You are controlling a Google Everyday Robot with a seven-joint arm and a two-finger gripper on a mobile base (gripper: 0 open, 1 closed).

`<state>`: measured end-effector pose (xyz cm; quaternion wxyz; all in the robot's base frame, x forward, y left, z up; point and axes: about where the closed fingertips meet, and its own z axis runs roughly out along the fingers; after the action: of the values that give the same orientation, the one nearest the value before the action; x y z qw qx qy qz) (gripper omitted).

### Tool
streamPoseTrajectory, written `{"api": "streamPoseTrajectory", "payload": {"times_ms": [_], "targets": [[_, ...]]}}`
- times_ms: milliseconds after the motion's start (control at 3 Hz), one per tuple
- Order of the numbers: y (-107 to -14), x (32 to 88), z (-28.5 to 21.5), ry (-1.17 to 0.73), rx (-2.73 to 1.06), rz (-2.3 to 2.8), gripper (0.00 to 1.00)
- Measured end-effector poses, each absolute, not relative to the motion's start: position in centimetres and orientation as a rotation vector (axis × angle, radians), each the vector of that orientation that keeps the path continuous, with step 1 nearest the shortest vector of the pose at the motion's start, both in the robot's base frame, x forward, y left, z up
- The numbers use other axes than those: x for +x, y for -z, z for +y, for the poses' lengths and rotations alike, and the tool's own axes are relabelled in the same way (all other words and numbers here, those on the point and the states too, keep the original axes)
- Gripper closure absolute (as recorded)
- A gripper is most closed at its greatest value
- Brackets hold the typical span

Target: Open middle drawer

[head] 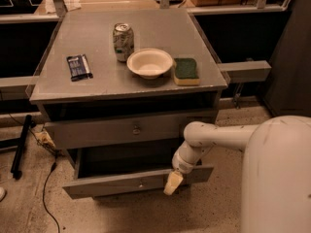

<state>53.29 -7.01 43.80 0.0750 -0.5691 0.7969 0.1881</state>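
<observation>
**At the open middle drawer**

My hand (pixel 173 182) sits low at the front of the middle drawer (pixel 112 184), against its top edge and just right of the small round knob (pixel 141 182). Whether the hand is apart, together or clamped on the front lip I cannot tell; it shows only as one pale tip against the grey panel. My arm (pixel 218 135) reaches in from the right and bends down to it.

The drawer stands well out from the cabinet, its dark inside showing behind the front. The drawer above (pixel 97 132) is flush and shut. It comes out a little askew, the left end nearer me than the right.

I judge the opening mostly done, with the drawer now standing still. What the next move calls for is closing the fingers in front of the drawer. The can (pixel 123 41), bowl (pixel 149 62) and sponge (pixel 186 71) on the bench (pixel 63 89) should be left unjarred.
</observation>
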Motion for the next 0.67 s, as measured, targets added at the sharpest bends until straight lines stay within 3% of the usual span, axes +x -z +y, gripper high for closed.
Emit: {"api": "streamPoseTrajectory", "payload": {"times_ms": [667], "targets": [[-43.79,53.28,-7.0,-0.564,-1.707,2.391,0.66]]}}
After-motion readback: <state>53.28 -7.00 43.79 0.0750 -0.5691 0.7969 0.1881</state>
